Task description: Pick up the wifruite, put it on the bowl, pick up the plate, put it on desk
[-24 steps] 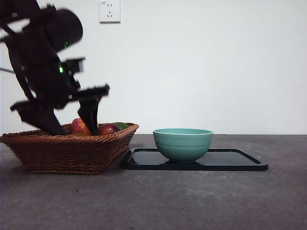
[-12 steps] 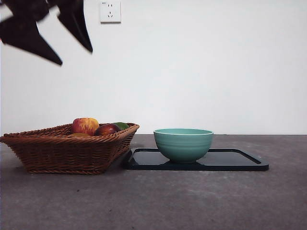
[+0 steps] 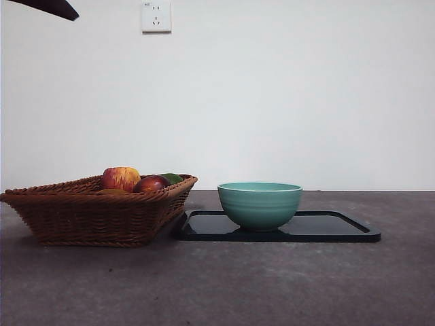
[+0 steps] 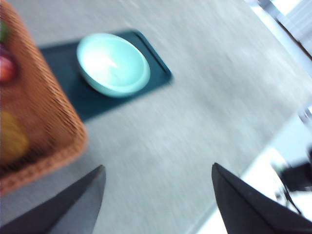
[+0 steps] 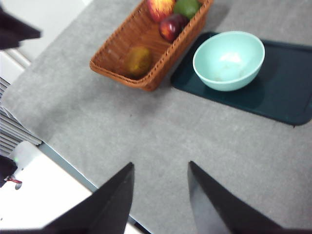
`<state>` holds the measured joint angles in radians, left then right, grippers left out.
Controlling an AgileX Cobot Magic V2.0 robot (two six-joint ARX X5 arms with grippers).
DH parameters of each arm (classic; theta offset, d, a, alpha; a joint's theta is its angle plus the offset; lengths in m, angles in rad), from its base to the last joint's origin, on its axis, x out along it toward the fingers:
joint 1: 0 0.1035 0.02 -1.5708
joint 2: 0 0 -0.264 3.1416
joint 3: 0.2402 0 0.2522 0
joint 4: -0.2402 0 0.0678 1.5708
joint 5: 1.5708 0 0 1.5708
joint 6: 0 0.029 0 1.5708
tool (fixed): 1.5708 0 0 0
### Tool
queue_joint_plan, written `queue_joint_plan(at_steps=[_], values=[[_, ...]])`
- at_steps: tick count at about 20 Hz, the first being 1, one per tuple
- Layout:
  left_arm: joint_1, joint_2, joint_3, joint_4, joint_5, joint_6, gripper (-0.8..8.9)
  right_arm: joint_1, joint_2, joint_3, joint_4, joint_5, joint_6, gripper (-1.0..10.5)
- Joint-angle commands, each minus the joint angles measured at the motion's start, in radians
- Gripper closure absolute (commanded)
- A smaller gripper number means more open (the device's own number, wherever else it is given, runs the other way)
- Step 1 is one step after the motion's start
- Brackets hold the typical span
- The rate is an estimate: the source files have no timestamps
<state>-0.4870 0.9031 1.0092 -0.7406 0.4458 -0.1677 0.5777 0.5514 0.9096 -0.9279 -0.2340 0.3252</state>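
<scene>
Step one is done: the wifruite has been put in the basket

Seen from the front, the woven basket (image 3: 95, 210) sits on the desk (image 3: 272, 285) just beside a dark tray (image 3: 340, 227), with the bowl (image 3: 259, 204) standing on the tray. A red-yellow apple (image 3: 121, 178) and a dark red fruit (image 3: 152, 183) show above the basket rim; the wifruite is just visible over the rim here. Only a black tip of an arm shows, at the top left corner.

From the left wrist, the picture is blurred. The left gripper (image 4: 158, 200) hangs high above bare desk near the basket's corner, jaws wide apart with nothing between them. The bowl looks empty.

From the right wrist, the right gripper (image 5: 160, 195) waits high over the desk's near edge, jaws parted and empty. This view shows the wifruite (image 5: 137, 60) lying alone at the near end of the basket, well apart from the apple, the dark red fruit and a green fruit (image 5: 186, 7).

My judgement: the first step, picking the wifruite, is done. The next move calls for a gripper to descend to the plate and close on it.
</scene>
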Motion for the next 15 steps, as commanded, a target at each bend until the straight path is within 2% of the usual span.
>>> queue_joint_plan(at_steps=[1,5,10,13,15], values=[[-0.005,-0.002,0.011,-0.034,0.023,0.071,4.7,0.009,0.032,0.017,0.008,0.001,0.035,7.7],[-0.005,-0.002,0.011,-0.085,0.029,0.106,4.7,0.009,0.088,0.017,0.008,0.0,0.034,7.7],[-0.005,-0.002,0.011,-0.084,0.029,0.108,4.7,0.009,0.153,0.017,0.028,0.018,0.042,7.7],[-0.005,-0.002,0.011,-0.084,0.029,0.116,4.7,0.003,0.23,0.017,0.137,0.055,0.061,6.3],[-0.005,-0.002,0.011,-0.084,0.029,0.116,4.7,-0.026,0.307,0.022,0.251,0.056,0.061,6.2]])
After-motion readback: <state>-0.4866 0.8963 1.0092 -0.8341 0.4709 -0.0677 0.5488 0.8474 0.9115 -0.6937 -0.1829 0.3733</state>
